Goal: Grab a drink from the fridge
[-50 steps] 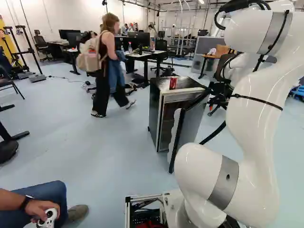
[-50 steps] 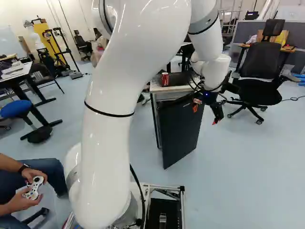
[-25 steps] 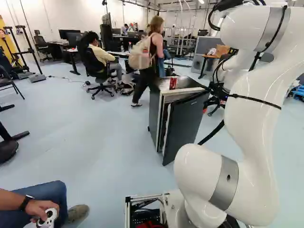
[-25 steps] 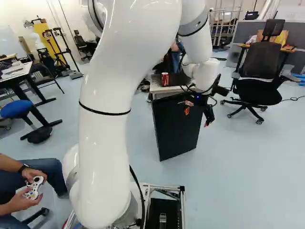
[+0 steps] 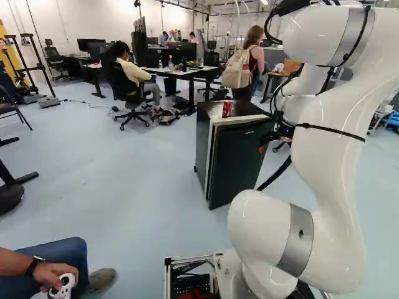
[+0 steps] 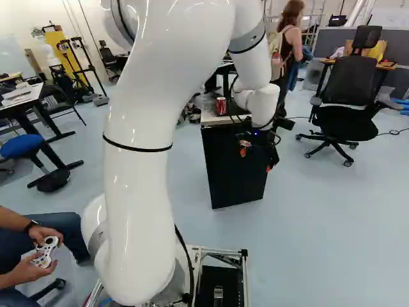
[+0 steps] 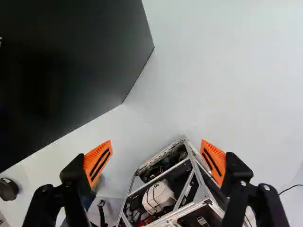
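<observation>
My gripper [image 6: 255, 160] is at the near face of the black fridge door [image 6: 231, 176], by its upper right part in the right base view. In the wrist view, the gripper [image 7: 156, 161] is open with nothing between its orange pads, and the door [image 7: 71, 61] fills one side ahead of it. The small fridge [image 5: 202, 146] shows its dark side wall in the left base view. Its door stands almost flush against the body; I cannot tell whether it is fully closed. A red can [image 5: 227, 109] stands upright on the fridge's top. The fridge's inside is hidden.
A black office chair [image 6: 349, 112] stands right of the fridge. Behind the fridge are desks [image 5: 187, 71] and a seated person. Another person stands just beyond it. A seated person's hands hold a controller [image 6: 45, 251] close by the base, whose metal frame [image 7: 191, 156] shows in the wrist view.
The fridge door has swung in toward the body. My gripper has moved with it, leftward in the right base view. The walking person has passed behind the fridge. The base has not moved.
</observation>
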### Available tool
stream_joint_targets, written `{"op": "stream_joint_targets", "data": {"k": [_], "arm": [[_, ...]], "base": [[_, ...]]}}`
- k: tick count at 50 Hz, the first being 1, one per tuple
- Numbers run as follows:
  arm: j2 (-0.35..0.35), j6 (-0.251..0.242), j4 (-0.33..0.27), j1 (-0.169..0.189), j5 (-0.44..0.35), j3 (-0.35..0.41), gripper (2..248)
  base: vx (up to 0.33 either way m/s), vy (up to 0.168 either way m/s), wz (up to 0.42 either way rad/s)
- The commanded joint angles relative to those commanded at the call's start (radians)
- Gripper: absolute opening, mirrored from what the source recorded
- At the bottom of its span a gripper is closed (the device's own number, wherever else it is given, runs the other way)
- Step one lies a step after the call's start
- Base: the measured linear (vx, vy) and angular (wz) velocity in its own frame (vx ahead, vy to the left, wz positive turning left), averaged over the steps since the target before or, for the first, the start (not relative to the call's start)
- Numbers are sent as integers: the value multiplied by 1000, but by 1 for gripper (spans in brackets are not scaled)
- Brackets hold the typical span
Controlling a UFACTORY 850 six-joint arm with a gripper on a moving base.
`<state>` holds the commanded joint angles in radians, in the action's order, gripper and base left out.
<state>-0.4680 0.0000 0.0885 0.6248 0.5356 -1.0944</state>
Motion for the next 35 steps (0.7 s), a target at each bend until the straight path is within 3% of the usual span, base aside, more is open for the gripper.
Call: {"op": "stream_joint_targets", "data": {"k": [35], "arm": [[73, 0, -68, -105, -173, 104, 247]], "base": [[0, 0, 0]]}}
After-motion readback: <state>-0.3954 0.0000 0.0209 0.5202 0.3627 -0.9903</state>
